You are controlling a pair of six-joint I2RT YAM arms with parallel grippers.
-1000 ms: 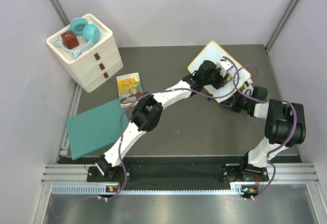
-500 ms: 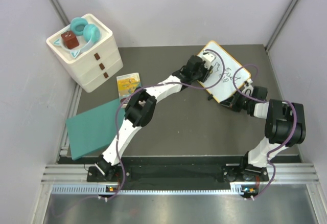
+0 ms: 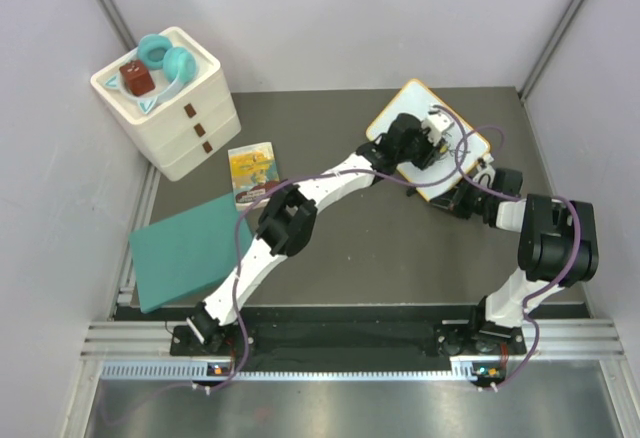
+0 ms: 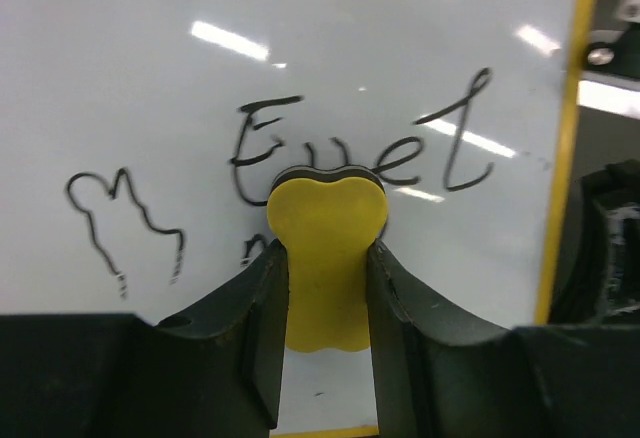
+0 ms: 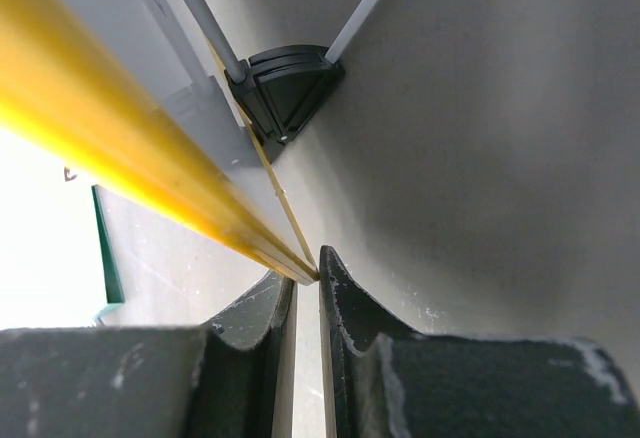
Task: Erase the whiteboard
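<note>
Left jaws pinch the yellow eraser (image 4: 325,213) on the whiteboard (image 4: 180,78); right jaws clamp its frame. Hard strokes could twist it loose.

Whiteboard (image 3: 410,100) at table's (image 3: 400,253) far right corner, eraser (image 4: 325,248) on it. Drawer unit (image 3: 195,130) at far left corner; headphones (image 3: 165,61), small box (image 3: 138,78) on top. Booklet (image 3: 252,171) before it. Flat mat (image 3: 180,253) at left edge.
</note>
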